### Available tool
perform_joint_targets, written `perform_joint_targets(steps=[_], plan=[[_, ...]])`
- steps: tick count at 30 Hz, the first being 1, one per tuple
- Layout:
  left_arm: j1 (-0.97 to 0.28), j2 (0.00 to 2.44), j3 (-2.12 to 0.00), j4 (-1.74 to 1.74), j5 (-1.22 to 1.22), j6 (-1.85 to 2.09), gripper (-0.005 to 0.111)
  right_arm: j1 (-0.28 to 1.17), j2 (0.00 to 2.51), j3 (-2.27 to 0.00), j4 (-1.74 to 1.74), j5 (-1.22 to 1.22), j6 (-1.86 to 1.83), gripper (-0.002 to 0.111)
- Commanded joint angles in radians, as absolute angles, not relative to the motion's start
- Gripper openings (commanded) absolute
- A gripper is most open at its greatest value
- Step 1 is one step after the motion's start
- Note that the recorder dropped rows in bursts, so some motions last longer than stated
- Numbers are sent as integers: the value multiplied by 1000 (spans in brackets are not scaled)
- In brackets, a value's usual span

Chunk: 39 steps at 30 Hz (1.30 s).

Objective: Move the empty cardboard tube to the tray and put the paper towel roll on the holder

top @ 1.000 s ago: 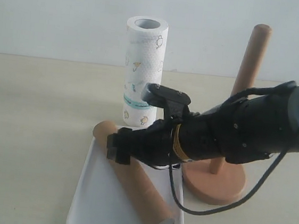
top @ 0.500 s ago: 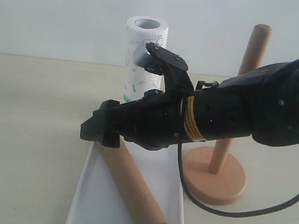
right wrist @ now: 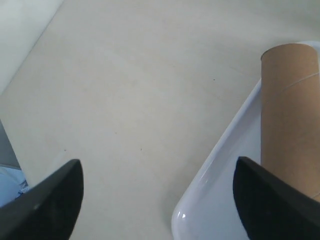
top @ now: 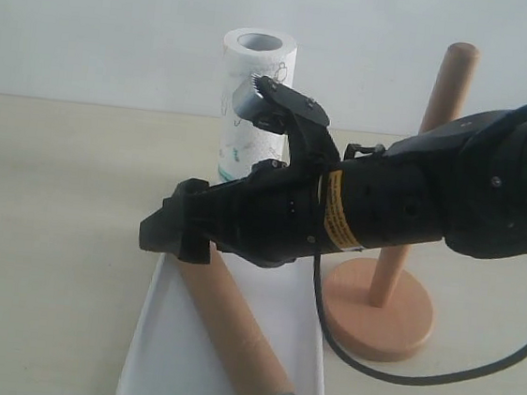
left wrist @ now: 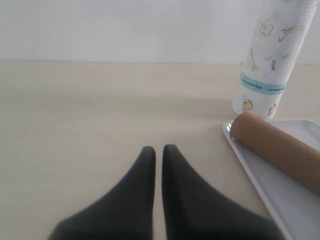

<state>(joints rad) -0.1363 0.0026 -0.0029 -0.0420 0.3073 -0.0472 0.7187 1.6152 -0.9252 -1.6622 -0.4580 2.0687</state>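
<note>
The cardboard tube (top: 231,331) lies diagonally in the tray (top: 148,336). The paper towel roll (top: 255,69) stands upright on the bench (top: 56,195) just behind the tray, with the holder (top: 383,319) beside it. The right gripper (top: 168,230) hangs spread wide and empty above the tube's far end, and the left gripper (left wrist: 157,155) is clenched on nothing.

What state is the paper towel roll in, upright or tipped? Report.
Upright: the paper towel roll stands on end, its hollow core facing up.

brown cardboard tube (top: 239,338), white tray (top: 158,356), cartoon-printed white roll (top: 243,82)
</note>
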Motion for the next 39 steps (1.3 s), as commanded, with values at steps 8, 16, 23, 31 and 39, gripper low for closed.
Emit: perform_joint_targets(steps=[8,16,23,31,39], plan=[[-132,0,0,-41,306,-42,5,719,1607,-927,-1670,-461,2060,77],[-132,0,0,-41,306,-42,5,719,1607,-927,-1670,-461,2060,77],[-132,0,0,-41,306,-42,5,719,1607,-927,-1670,-447,2057,53],[-132,0,0,-41,306,-42,5,719,1607,-927,-1668,-458,2066,0],[-132,0,0,-41,306,-42,5,719,1623,-892,-1699,-516,1951,0]])
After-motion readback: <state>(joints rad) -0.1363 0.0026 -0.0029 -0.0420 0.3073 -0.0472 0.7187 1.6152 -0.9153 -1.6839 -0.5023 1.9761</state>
